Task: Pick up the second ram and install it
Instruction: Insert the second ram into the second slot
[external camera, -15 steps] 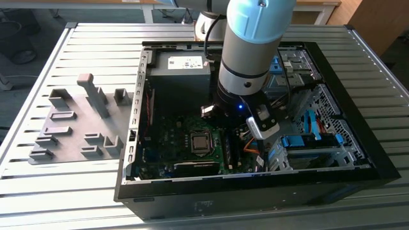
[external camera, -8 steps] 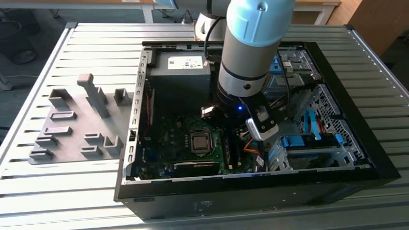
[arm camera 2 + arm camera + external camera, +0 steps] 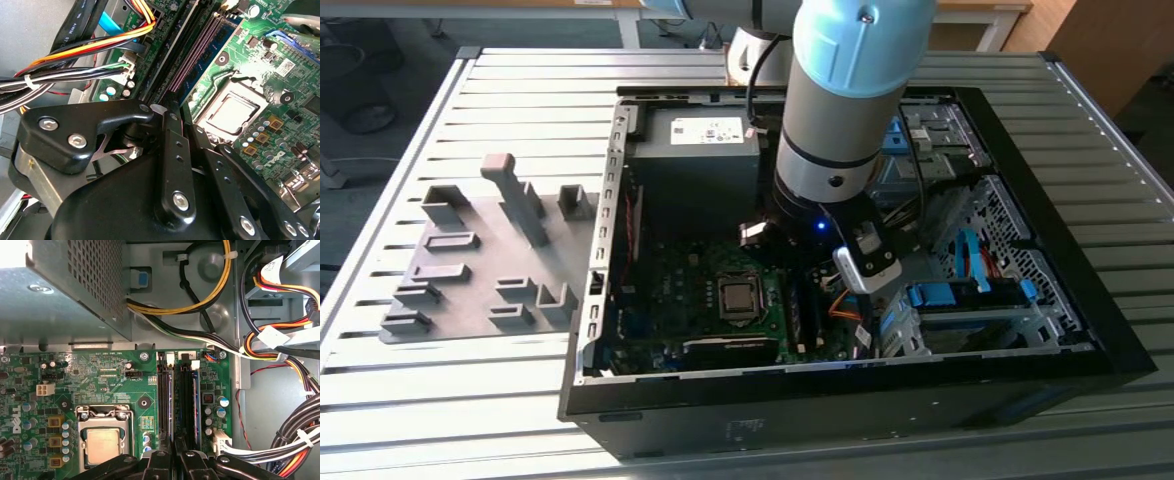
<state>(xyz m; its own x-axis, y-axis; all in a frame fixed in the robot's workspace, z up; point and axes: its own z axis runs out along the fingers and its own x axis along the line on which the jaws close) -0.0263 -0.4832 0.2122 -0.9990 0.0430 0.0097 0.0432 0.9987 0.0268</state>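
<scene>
Down inside the open computer case [image 3: 1107, 330], arm [image 3: 841, 130] upright over the motherboard [image 3: 80, 372].

Pincer [image 3: 173, 456] directly over the memory slots [image 3: 165, 390], beside the processor socket [image 3: 102, 440].

Thin dark edge [image 3: 174, 405] running straight out from the pincer tip along one slot, taken as the second ram. Long axis parallel to the slots, in line with the pincer, not across it. Seated or just above the slot: cannot tell.

In the second wrist view, same line-up: pincer [image 3: 172, 112] at the near end of the slots [image 3: 197, 55].

Pincer state: nearly shut; cannot tell whether anything is nipped.
</scene>
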